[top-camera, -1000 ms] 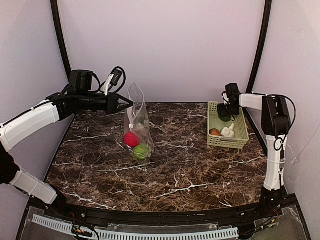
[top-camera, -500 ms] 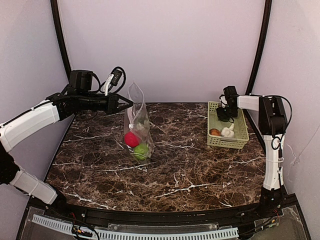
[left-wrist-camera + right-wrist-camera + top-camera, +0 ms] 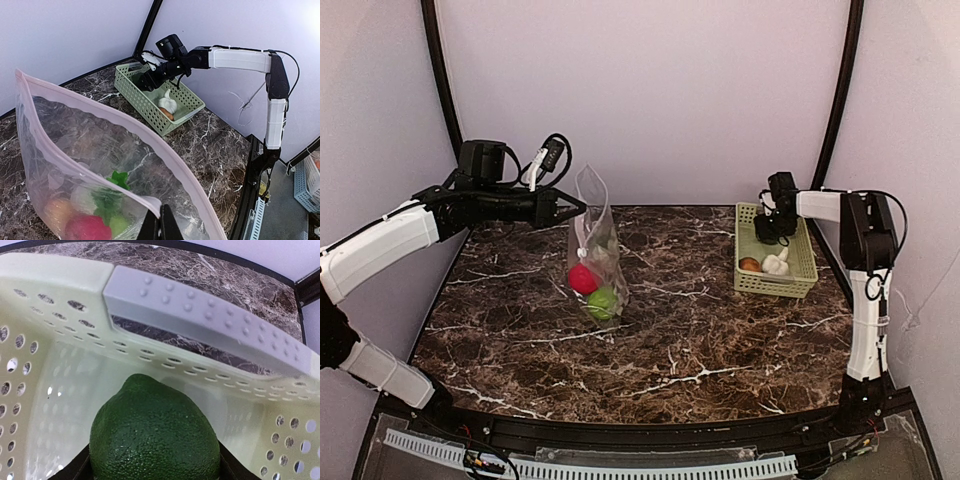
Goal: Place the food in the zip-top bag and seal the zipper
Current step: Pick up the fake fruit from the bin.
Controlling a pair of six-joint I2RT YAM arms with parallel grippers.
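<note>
The zip-top bag [image 3: 593, 240] stands upright at the table's middle left, with its mouth open. My left gripper [image 3: 580, 208] is shut on its top edge, pinching the pink zipper [image 3: 125, 122] at one corner [image 3: 160, 220]. Inside the bag lie a red apple [image 3: 583, 278], a green apple [image 3: 603, 302] and a piece with green leaves [image 3: 107, 192]. My right gripper [image 3: 768, 232] reaches down into the pale green basket [image 3: 804, 268]. Its fingers press both sides of a dark green piece [image 3: 155, 430]. Garlic [image 3: 776, 264] and a brown piece [image 3: 750, 264] lie in the basket's near half.
The basket's perforated walls [image 3: 60, 365] close in tightly around my right gripper. A grey dotted strip [image 3: 200, 315] crosses above the basket's far rim. Black frame posts [image 3: 840, 100] stand at the table's back corners.
My right gripper has dropped slightly into the basket's far end and its fingers have narrowed around the dark green piece. The left arm and the bag have not moved.
</note>
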